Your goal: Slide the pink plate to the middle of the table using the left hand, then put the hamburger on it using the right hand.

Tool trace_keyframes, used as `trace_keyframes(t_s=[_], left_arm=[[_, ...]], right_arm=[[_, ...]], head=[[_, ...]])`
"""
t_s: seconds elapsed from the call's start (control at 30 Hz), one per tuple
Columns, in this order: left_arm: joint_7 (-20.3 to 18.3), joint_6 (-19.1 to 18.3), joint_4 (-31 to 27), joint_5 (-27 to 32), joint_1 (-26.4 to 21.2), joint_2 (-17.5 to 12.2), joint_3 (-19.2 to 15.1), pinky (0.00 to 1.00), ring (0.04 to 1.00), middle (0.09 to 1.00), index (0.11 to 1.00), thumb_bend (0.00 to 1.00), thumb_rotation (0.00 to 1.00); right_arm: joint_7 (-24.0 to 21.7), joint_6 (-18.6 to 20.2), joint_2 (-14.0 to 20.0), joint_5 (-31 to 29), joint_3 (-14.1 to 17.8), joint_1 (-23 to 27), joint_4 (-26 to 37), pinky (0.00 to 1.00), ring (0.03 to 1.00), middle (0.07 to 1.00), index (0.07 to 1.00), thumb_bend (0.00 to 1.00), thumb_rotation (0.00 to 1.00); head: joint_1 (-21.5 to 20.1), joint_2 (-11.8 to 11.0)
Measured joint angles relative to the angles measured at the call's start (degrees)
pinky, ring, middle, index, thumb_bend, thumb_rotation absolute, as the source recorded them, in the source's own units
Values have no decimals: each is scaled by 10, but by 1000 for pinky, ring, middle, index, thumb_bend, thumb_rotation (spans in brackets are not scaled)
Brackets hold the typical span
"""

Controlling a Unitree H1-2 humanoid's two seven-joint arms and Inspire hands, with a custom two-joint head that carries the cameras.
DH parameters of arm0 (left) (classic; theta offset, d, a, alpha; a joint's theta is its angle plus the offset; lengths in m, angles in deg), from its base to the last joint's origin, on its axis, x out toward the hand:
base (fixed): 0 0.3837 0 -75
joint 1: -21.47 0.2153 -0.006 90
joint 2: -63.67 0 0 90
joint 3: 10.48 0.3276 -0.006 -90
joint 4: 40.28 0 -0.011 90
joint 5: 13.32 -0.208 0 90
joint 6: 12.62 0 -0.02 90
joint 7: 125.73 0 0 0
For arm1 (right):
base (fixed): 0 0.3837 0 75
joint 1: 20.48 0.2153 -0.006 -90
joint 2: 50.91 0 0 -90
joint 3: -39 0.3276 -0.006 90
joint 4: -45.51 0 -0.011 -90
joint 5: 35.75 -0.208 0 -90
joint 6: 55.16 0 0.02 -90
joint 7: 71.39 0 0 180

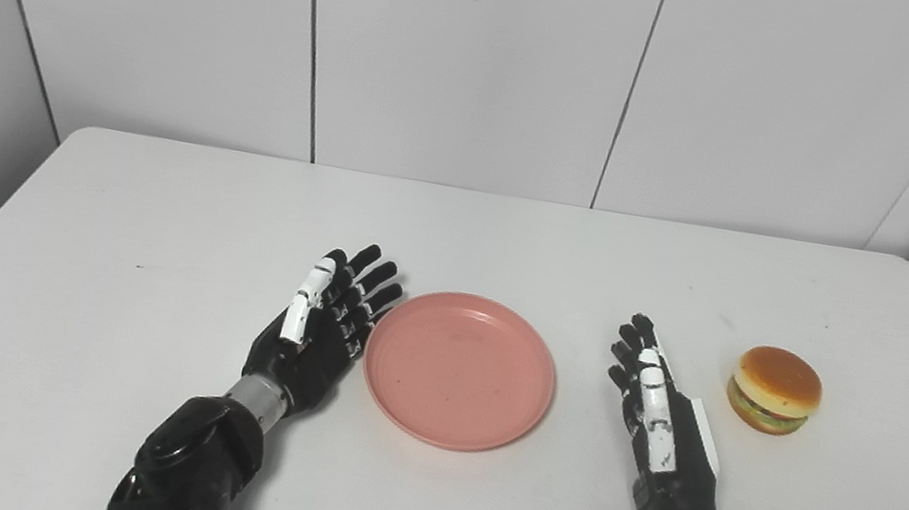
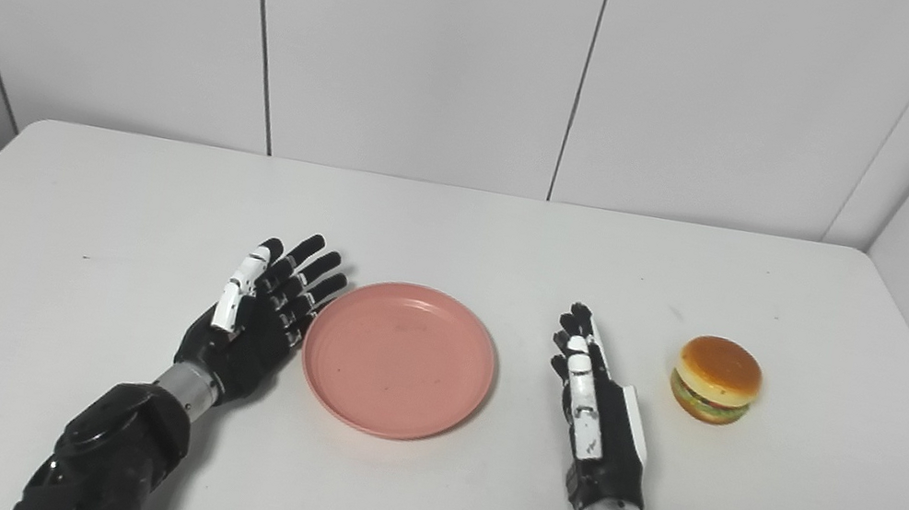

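The pink plate (image 1: 460,369) lies flat on the white table (image 1: 146,201), roughly midway across it and toward the near side. My left hand (image 1: 321,320) rests open just left of the plate, fingers stretched out along its left rim, touching or nearly touching it. The hamburger (image 1: 774,390) sits upright on the table to the right. My right hand (image 1: 659,413) is open between plate and hamburger, edge-on with fingers pointing away, a small gap from the burger and holding nothing.
The table's far edge meets a white panelled wall (image 1: 471,52). Its left and right edges are in view, with grey side walls beyond them. Nothing else lies on the table top.
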Motion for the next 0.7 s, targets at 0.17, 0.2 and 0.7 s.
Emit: trace_keyframes(t_s=[0.17, 0.2, 0.7], left_arm=[[-17, 18, 14, 2, 0, -6, -5, 974, 962, 972, 971, 326, 1000], [-21, 21, 18, 2, 0, -7, -6, 976, 959, 969, 966, 327, 1000], [-79, 57, 78, 34, -15, -38, -31, 1000, 982, 986, 987, 317, 1000]], right_arm=[[17, 12, 9, 12, 8, 13, 60, 913, 906, 924, 933, 402, 1000], [19, 16, 13, 20, 8, 20, 69, 918, 910, 925, 928, 416, 1000], [45, 109, 106, 229, 9, 96, 173, 758, 852, 925, 957, 641, 987]], head=[[-33, -12], [-41, -16], [-134, -40]])
